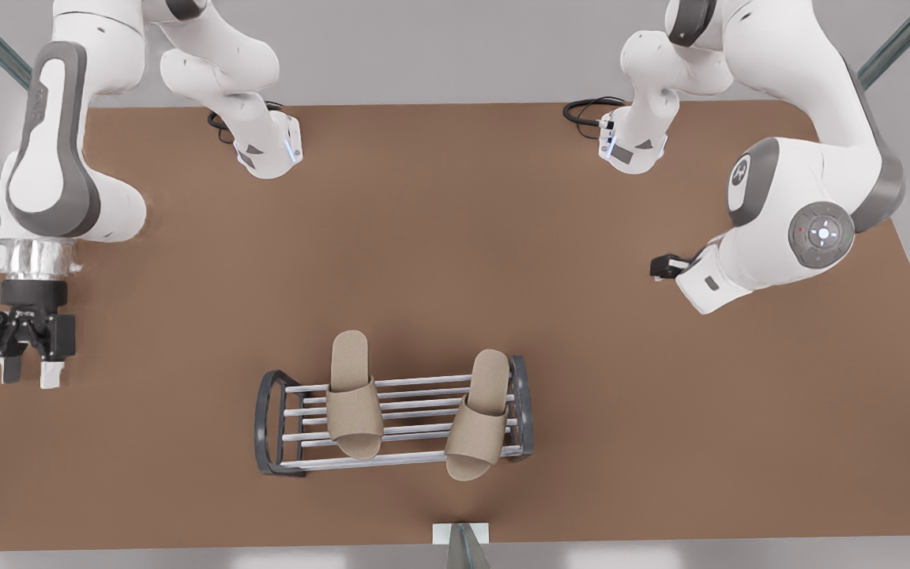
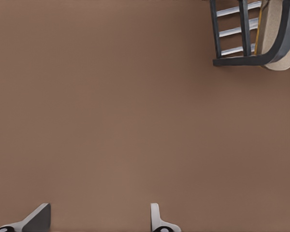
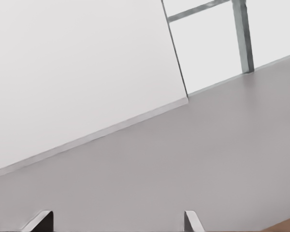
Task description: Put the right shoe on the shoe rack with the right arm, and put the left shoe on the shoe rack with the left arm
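The shoe rack, silver bars between dark grey end frames, stands near the table's front middle. Two tan slippers lie across its bars. One shoe lies toward the front view's left. The other shoe lies slightly tilted by the opposite end frame, its toe overhanging the front bar. My right gripper hangs open and empty over the table's edge at the front view's left, far from the rack. The left arm waits at the front view's right; its gripper is open over bare table, with the rack's end and shoe ahead.
Both arm bases stand at the table's back edge, each with a black cable beside it. A small white bracket sits at the front edge. The right gripper faces grey floor and a white wall.
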### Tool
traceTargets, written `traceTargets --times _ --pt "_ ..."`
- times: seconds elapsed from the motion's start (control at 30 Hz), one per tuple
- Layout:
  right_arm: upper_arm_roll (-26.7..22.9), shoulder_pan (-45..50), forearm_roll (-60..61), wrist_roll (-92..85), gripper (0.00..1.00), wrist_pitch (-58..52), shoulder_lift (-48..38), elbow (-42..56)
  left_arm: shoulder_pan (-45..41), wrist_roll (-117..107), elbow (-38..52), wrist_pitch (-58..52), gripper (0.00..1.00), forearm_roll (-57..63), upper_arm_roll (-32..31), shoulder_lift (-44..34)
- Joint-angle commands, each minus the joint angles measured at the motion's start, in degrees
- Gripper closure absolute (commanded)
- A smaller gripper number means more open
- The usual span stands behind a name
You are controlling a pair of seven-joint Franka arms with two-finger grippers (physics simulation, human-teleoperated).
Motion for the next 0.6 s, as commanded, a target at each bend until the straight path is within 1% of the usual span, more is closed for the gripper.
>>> traceTargets --times 0.0,0.03,0.07,0.1,0.13,0.17,0.2,0.23,0.27,0.3,0.33,0.37,0.47,0.57 --pt "-1.23 -0.7 -56.54 19.12 0.0 -40.04 0.01 5.51 0.04 -5.78 -0.69 1.22 0.0 0.65 0.0 -1.39" --pt "-0.62 -1.75 -70.88 45.85 0.0 -52.87 -0.52 8.59 0.04 4.49 -0.78 -0.8 0.0 1.17 0.17 -2.28" --pt "4.39 -4.65 -76.0 63.63 0.0 -67.73 -2.62 9.48 0.04 10.31 -0.78 -2.12 0.0 5.3 0.0 -2.36" --pt "6.06 -5.53 -76.35 67.78 0.0 -76.35 -3.6 8.86 0.04 9.43 -0.78 -2.21 0.0 5.3 0.0 -2.19" --pt "5.98 -5.53 -76.62 68.31 0.0 -79.79 -3.77 6.84 0.04 9.34 -0.78 -2.39 0.0 5.39 0.0 -1.93" --pt "8.52 -5.53 -77.05 72.34 0.0 -78.47 -3.86 4.03 -0.05 8.55 -0.86 -2.21 0.0 5.65 0.0 -2.19" --pt "9.75 -5.53 -77.05 78.31 0.0 -73.29 -4.12 -0.72 -0.14 7.94 -0.78 -2.21 0.0 5.65 -0.18 -2.19" --pt "10.28 -5.62 -77.05 82.11 0.01 -69.16 -4.04 -4.32 -0.49 8.11 -0.78 -2.12 0.0 5.39 -0.18 -2.19" --pt "9.84 -5.97 -76.7 82.11 0.01 -68.62 -4.04 -5.64 -0.49 8.11 -0.69 -2.21 0.0 5.39 -0.18 -2.19" --pt "9.75 -6.59 -76.7 82.02 0.01 -70.38 -3.77 -4.15 -0.49 8.11 -0.69 -2.47 0.0 4.87 -0.18 -2.19" --pt "9.75 -7.03 -76.79 81.84 0.01 -75.73 -2.02 0.94 -0.49 8.11 -0.69 -2.74 0.0 4.95 -0.18 -2.01" --pt "9.75 -6.85 -76.79 81.84 0.03 -80.84 -0.17 6.13 -0.49 8.11 -0.69 -2.74 0.0 5.04 -0.18 -1.93" --pt "8.44 -6.94 -76.7 81.84 0.03 -81.11 0.53 7.89 -0.49 8.11 -0.6 -2.74 0.0 4.95 -0.18 -1.31" --pt "8.17 -6.94 -75.39 81.93 0.02 -80.05 0.8 8.51 -0.49 8.11 -0.34 -3.26 0.0 4.86 -0.18 -0.34"
